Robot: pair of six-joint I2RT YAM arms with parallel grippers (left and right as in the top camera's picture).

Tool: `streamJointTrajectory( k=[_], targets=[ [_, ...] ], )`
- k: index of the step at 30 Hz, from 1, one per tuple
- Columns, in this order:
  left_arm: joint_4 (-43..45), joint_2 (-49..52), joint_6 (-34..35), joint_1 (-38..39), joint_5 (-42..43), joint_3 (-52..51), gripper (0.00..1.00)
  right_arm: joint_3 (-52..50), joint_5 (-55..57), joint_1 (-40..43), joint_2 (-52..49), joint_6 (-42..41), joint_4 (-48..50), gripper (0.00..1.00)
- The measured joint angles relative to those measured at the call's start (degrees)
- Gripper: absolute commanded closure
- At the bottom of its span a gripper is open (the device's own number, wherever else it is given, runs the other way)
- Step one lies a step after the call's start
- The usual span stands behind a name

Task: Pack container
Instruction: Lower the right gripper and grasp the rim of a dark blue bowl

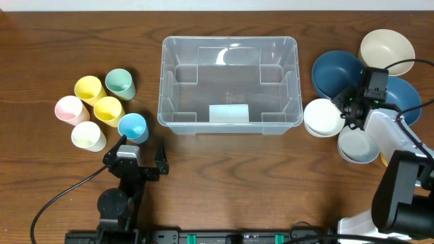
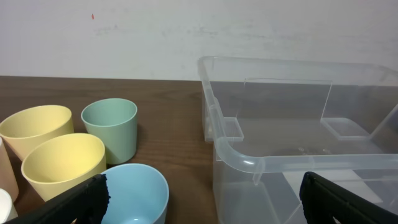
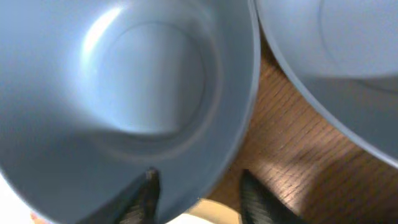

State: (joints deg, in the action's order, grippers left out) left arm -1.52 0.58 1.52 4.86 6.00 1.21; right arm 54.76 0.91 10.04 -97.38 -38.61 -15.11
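Wood table — right tool straddles blue bowl rim — bowl cropped, blurred.

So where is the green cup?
In the overhead view, the green cup sits left of the container, right beside the rear yellow cup.

in the right wrist view a blue bowl fills the picture, blurred and cut off at three edges. a second bowl runs off the top right. the right claw shows only two dark fingers astride the blue bowl's rim, and it cannot be told whether they pinch it. from overhead the right arm covers part of a grey bowl and most of a yellow thing. the left wrist view cuts the container at right and bottom, and leaves a sliver of a pinkish cup.
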Motion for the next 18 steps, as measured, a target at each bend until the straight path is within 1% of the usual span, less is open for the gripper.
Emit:
streamJointTrajectory(
  k=[3, 9, 13, 16, 18],
  targets=[
    [0.0, 0.0, 0.0, 0.0, 0.0, 0.0, 0.02, -0.09, 0.0, 0.0, -0.46, -0.24, 0.52, 0.73],
    [0.0, 0.0, 0.0, 0.0, 0.0, 0.0, 0.02, -0.11, 0.09, 0.0, -1.42, -0.2, 2.08, 0.8],
    [0.0, 0.0, 0.0, 0.0, 0.0, 0.0, 0.02, -0.15, 0.17, 0.02, -1.62, -0.2, 4.37, 0.91],
    [0.02, 0.0, 0.0, 0.0, 0.0, 0.0, 0.02, -0.17, 0.11, 0.02, -1.62, -0.13, 6.82, 0.96],
    [0.0, 0.0, 0.0, 0.0, 0.0, 0.0, 0.02, -0.31, 0.11, 0.0, -1.62, -0.07, 7.74, 0.99]
  ],
)
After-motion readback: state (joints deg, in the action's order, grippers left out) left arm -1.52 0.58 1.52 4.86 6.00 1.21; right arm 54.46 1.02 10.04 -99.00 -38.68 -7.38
